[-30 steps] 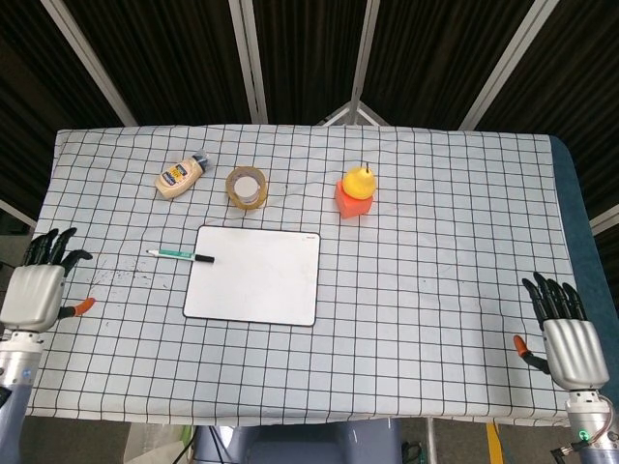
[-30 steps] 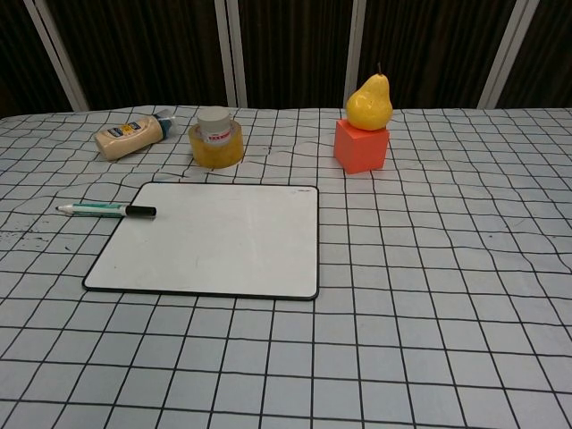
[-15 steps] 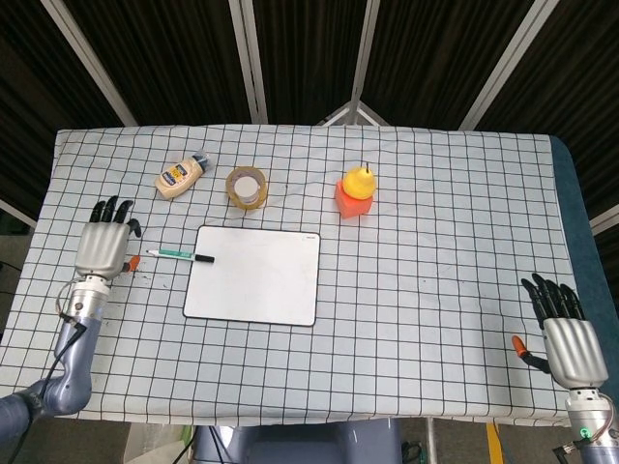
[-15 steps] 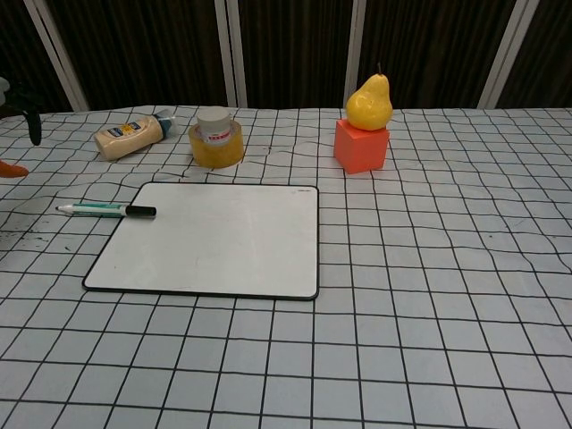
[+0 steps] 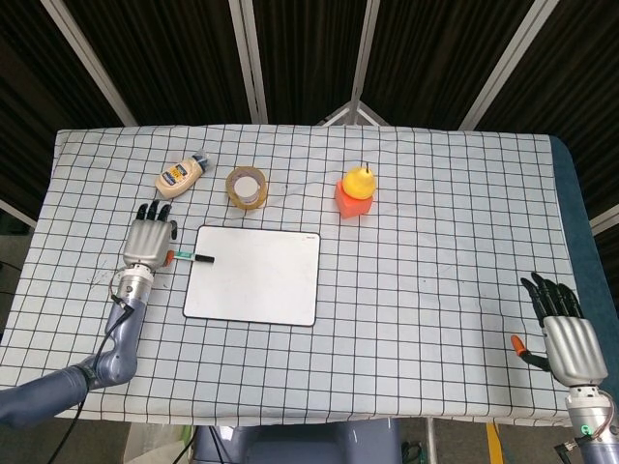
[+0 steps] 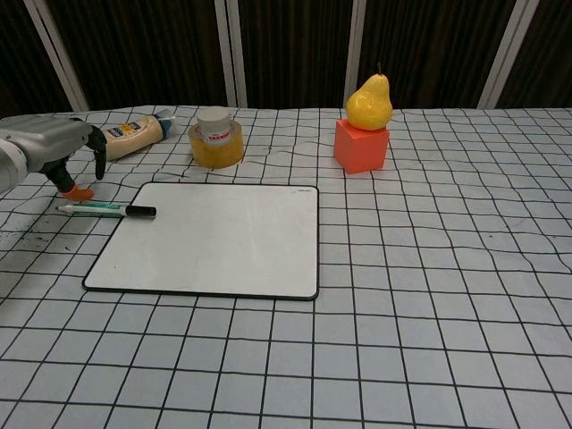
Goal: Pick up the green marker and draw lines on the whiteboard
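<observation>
The green marker with a black cap lies on the checked cloth, its cap end over the left edge of the whiteboard. In the head view only its right part shows past my left hand. That left hand hovers just above the marker's left end, fingers apart and holding nothing. My right hand hovers far off at the table's front right corner, fingers spread, empty; the chest view does not show it.
A mayonnaise bottle lies behind the left hand. A roll of yellow tape stands behind the whiteboard. A yellow pear sits on an orange block at the back.
My left hand has moved right from the table's left edge to just above the marker's left end. The right hand, marker and whiteboard have stayed put.
</observation>
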{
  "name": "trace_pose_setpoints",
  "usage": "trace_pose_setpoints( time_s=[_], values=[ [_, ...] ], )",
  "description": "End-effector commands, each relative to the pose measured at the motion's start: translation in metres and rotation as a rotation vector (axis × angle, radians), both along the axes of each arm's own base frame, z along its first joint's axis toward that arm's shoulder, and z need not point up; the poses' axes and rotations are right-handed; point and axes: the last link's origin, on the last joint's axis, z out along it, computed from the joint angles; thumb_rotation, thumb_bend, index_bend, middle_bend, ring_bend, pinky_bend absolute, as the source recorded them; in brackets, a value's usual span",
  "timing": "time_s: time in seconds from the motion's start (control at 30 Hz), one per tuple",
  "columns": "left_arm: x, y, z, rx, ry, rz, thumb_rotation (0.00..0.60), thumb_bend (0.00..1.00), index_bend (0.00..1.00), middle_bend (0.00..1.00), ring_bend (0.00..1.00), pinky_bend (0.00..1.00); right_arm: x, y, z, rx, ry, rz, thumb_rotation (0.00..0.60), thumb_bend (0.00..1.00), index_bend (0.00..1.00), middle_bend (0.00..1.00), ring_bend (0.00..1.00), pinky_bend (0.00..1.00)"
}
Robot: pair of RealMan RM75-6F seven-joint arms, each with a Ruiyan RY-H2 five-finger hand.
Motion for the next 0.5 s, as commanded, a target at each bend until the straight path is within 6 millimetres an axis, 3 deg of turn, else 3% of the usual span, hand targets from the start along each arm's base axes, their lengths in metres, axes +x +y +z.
trace_pose_setpoints(
  time_s=[0.03, 0.5],
  values=[
    [0.001, -0.001, -0.007, -0.019, 0.004, 0.003, 0.600, 0.44, 0.47, 0.11, 0.01, 0.09, 0.000, 0.000, 0.000, 0.002, 0.000, -0.001, 0.600, 0.32, 0.00, 0.00, 0.00, 0.04],
    [0.001, -0.003, -0.019, -0.037, -0.005, 0.011, 0.600, 0.44, 0.47, 0.11, 0.01, 0.09, 0.001, 0.000, -0.002, 0.008, 0.003, -0.003, 0.600, 0.32, 0.00, 0.00, 0.00, 0.04]
  ],
)
